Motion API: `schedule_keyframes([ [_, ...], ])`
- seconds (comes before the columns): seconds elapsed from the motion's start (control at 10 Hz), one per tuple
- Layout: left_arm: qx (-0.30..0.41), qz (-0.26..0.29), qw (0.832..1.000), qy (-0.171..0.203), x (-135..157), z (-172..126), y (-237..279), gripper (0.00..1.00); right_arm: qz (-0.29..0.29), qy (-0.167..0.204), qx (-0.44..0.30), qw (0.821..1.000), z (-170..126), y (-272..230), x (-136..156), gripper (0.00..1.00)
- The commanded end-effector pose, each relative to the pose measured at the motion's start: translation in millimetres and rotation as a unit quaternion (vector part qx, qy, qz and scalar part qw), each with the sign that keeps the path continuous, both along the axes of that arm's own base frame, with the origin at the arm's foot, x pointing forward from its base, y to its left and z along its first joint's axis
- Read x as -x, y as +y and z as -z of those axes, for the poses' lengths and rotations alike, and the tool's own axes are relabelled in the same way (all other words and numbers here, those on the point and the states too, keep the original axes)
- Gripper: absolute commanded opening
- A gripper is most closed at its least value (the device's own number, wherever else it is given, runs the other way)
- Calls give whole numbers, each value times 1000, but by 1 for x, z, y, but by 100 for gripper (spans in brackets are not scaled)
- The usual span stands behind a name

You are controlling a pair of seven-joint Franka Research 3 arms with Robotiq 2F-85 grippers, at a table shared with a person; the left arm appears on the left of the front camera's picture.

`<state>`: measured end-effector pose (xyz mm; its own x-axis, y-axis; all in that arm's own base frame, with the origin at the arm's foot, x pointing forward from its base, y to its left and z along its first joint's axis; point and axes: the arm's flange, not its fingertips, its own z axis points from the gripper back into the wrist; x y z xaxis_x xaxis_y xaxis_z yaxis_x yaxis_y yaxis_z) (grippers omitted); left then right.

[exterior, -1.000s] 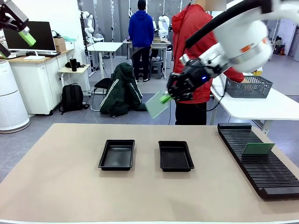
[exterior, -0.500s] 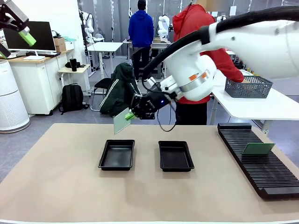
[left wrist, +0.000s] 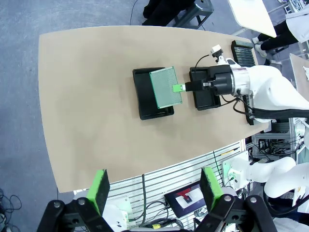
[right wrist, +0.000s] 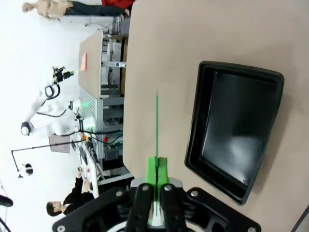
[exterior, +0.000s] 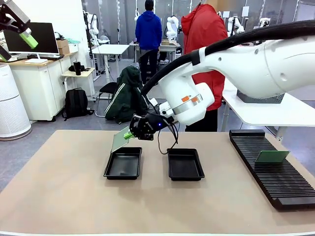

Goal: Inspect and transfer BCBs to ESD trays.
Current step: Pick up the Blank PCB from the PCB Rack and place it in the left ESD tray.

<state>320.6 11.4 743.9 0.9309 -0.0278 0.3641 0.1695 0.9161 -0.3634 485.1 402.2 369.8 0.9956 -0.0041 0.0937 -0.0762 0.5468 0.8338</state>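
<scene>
**A:** Green pads mark the left gripper (exterior: 23,33), high at the far left, well clear of the worktop (exterior: 59,196). Its jaws stand wide apart with nothing between them.

**B:** And next along?

**A:** The left tray (exterior: 123,162), black and shallow, with nothing in it. Just above its far edge hangs a board (exterior: 120,140), thin, green and tilted. The right gripper (exterior: 132,134) pinches it at one edge, jaws closed tight on it. That arm reaches across from the right.

**B:** Is the board touching the tray?

**A:** It appears not. From overhead it overlaps much of the tray but looks clear of it. Further right sits the right tray (exterior: 185,164), also bare. Beyond it is a long ribbed rack (exterior: 275,182) with a second board (exterior: 271,156) standing in its slots.

**B:** Which step is this?

**A:** Placing, I judge: the board is over its tray and not yet set down. The next move calls for levelling it, centring it inside the rim and lowering it to the tray floor, and only then parting the jaws. The fit looks snug, so a skewed board could catch on the rim.
</scene>
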Motion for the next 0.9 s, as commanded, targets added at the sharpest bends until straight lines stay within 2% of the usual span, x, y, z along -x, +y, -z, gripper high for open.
schedule_keyframes([
  [0.0,-2,-2,1000,3,0,1,2,100,42,-17,-15,999,20,9,0,2],
  [0.5,-2,-2,1000,3,0,1,2,100,56,9,-13,998,59,10,-4,2],
  [0.8,-2,-2,1000,3,0,1,2,100,58,14,11,998,73,15,-7,2],
])
